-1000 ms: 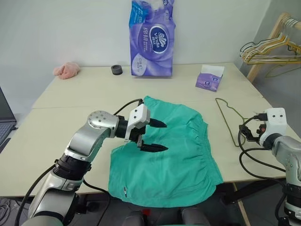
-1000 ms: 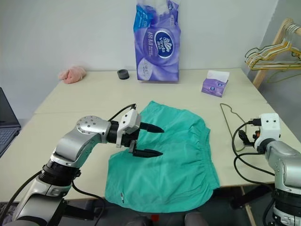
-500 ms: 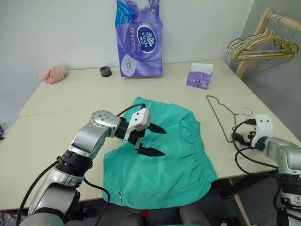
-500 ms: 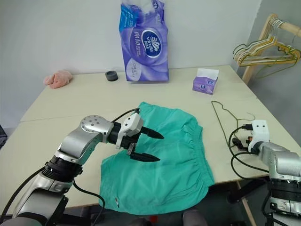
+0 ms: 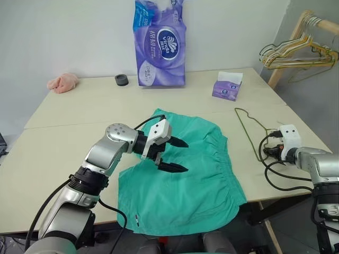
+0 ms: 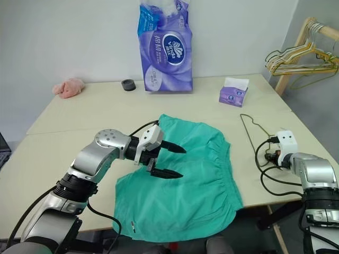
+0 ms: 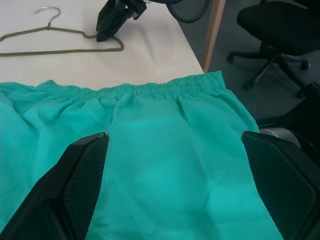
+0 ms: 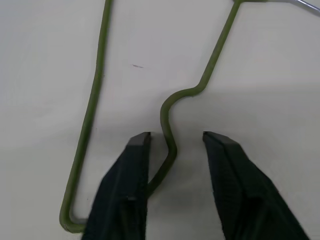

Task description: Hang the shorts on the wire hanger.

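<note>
Since the earlier frame, the right gripper [image 8: 172,140] has come down over the wire hanger [image 8: 96,105] at the table's right edge, with the arm lower and further over the tabletop. Its fingers stand one on each side of a bend in the wire, part-way closed with a gap remaining on one side; a firm grip cannot be confirmed. The wire hanger lies flat on the table [image 5: 69,132], just right of the shorts [image 5: 196,180] and apart from them. The shorts are spread flat near the front edge, waistband toward the hanger. The left gripper [image 5: 177,156] hangs over the shorts' upper left part, jaws wide apart, holding nothing. A purple tissue pack [image 5: 160,45] stands at the far side.
</note>
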Available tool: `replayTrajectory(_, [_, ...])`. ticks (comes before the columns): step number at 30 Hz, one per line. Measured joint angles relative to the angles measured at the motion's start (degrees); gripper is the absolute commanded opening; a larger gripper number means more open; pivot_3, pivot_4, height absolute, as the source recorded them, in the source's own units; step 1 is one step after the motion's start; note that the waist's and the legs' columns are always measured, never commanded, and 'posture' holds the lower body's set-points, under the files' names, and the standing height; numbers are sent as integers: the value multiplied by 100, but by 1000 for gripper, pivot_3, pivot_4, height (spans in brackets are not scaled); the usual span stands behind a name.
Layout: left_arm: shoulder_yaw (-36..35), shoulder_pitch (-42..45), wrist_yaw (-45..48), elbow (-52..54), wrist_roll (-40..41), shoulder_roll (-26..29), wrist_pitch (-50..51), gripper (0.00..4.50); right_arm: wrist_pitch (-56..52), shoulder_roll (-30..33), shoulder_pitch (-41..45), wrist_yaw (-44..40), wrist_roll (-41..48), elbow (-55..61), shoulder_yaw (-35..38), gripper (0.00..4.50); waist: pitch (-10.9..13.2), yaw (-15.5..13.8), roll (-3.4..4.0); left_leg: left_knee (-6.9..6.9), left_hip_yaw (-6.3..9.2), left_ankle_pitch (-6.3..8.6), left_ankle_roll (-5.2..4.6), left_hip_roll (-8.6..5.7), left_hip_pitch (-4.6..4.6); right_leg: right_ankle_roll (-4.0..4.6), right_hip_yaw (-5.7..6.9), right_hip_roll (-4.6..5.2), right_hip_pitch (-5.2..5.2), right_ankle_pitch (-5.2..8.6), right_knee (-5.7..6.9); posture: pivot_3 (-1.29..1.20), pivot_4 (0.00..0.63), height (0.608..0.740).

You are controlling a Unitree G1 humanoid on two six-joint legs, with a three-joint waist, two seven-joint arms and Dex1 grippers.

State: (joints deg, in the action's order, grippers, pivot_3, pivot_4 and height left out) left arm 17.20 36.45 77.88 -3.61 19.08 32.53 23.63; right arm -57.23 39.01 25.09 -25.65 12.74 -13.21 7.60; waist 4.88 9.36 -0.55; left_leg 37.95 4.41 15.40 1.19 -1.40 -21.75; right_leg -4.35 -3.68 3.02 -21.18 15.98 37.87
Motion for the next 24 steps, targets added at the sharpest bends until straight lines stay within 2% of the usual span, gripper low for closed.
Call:
replayTrajectory(2, [-1,0,-105,17,2,-40,70,4500,-65,-85,-50,127,-1,65,121,88,-4,-3,-6,0,2,0,0,0,0,-1,2,0,2,0,-1,-236,73,740])
replayTrajectory(11, [-71,58,-555,29,1,-141,385,4500,348,-14,-232,381,-201,126,122,36,-5,-18,-9,1,1,0,0,-5,-1,-8,2,4,3,-4,-7,-238,71,740])
replayTrajectory(19, [-493,375,-1355,-412,-26,-460,424,4500,2003,946,-607,439,-1265,20,-371,36,5,40,8,-6,-13,0,0,-2,-5,-12,-13,2,-15,-5,-6,-235,73,740])
replayTrajectory(24, [-1085,844,-1769,-1298,78,-546,612,4500,3810,1868,-1037,437,-2309,688,-813,36,25,120,31,-8,-20,0,0,-6,-5,-42,-19,0,-22,13,-2,-241,76,740])
